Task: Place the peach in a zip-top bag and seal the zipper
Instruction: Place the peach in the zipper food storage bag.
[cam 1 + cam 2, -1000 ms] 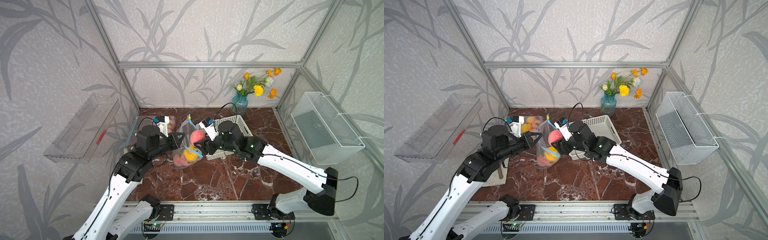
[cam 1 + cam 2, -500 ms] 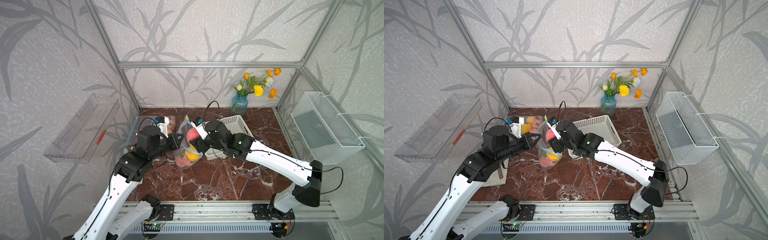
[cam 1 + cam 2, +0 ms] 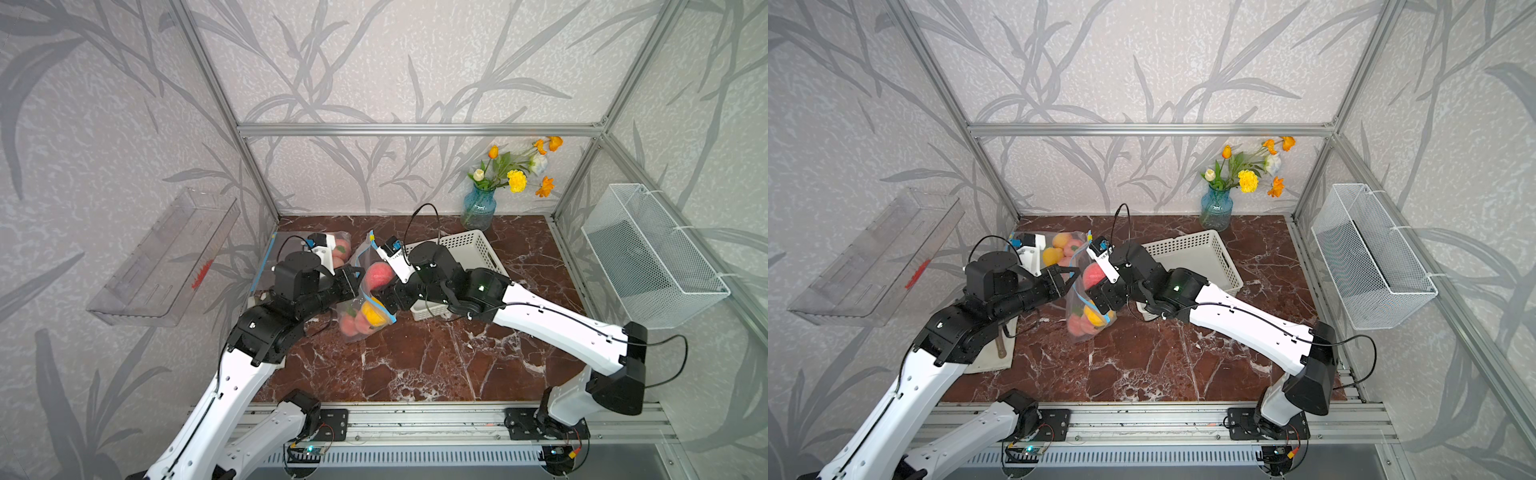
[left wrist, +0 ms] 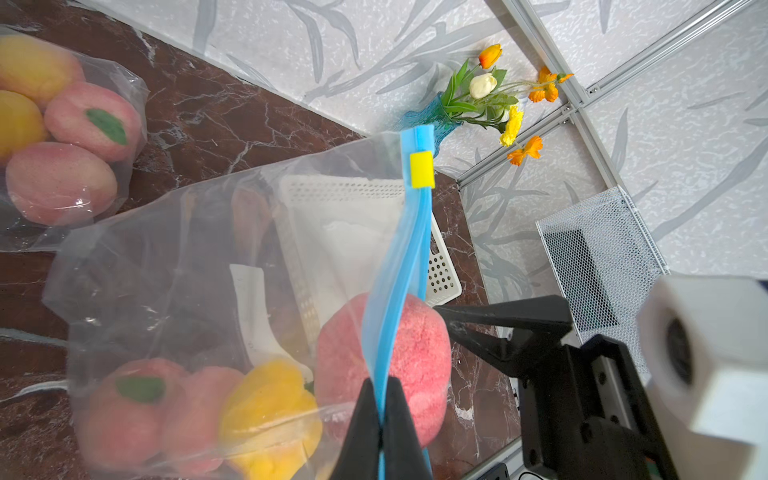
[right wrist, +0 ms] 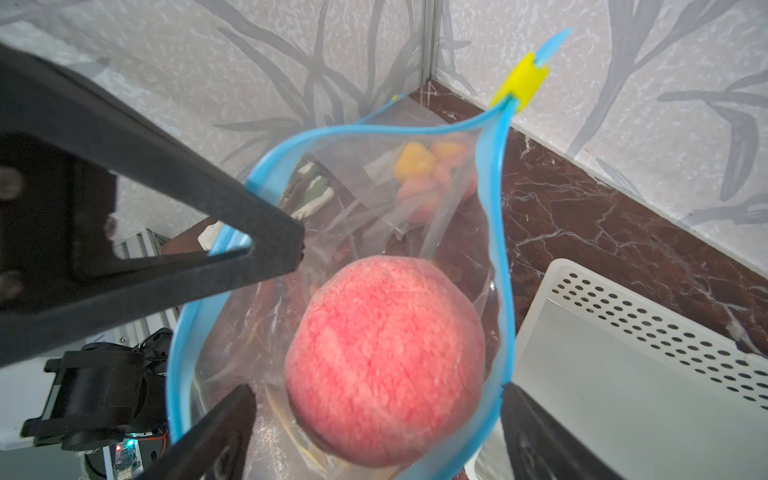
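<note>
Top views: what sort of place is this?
Probably a robot test cell dressed like a room: an aluminium frame holds wallpapered panels, a base rail carries two robot arms, and a flower vase decorates it.

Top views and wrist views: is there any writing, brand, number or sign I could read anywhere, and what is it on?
No text can be read in any view.
The red mark on the clear wall tray: too small and blurred to read.
On the zip-top bag, its yellow slider, the white basket and the blue vase: no print shows.
</note>
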`<state>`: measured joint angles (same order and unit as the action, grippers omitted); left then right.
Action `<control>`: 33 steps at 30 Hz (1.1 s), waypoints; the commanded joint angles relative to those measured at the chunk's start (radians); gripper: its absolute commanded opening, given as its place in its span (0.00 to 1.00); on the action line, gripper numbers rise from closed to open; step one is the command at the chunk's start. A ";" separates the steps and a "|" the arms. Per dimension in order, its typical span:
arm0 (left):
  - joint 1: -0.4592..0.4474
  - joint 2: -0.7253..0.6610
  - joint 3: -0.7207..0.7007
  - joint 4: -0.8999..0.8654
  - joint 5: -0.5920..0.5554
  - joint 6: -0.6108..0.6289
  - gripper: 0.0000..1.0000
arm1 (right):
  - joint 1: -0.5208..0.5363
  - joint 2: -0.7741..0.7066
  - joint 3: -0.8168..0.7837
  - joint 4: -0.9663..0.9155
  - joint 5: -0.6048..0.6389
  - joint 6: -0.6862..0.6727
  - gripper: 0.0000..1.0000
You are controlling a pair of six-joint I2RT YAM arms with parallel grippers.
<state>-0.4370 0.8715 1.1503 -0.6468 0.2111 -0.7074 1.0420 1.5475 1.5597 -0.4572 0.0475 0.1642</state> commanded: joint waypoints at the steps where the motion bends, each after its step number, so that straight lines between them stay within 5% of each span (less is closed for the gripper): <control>1: 0.002 -0.016 -0.010 0.002 -0.022 0.008 0.00 | 0.004 -0.071 -0.028 0.052 -0.018 0.028 0.93; 13: 0.001 -0.022 -0.011 0.015 -0.023 -0.005 0.00 | -0.002 -0.222 -0.237 0.089 0.054 0.094 0.94; 28: 0.002 -0.030 -0.020 0.066 0.041 -0.006 0.00 | -0.003 -0.006 -0.079 0.015 0.211 0.196 0.90; 33: 0.002 -0.027 -0.008 0.049 0.022 -0.003 0.00 | -0.005 0.010 -0.039 0.015 0.178 0.199 0.91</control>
<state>-0.4370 0.8577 1.1358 -0.6163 0.2363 -0.7174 1.0409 1.5772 1.4773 -0.4217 0.2100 0.3481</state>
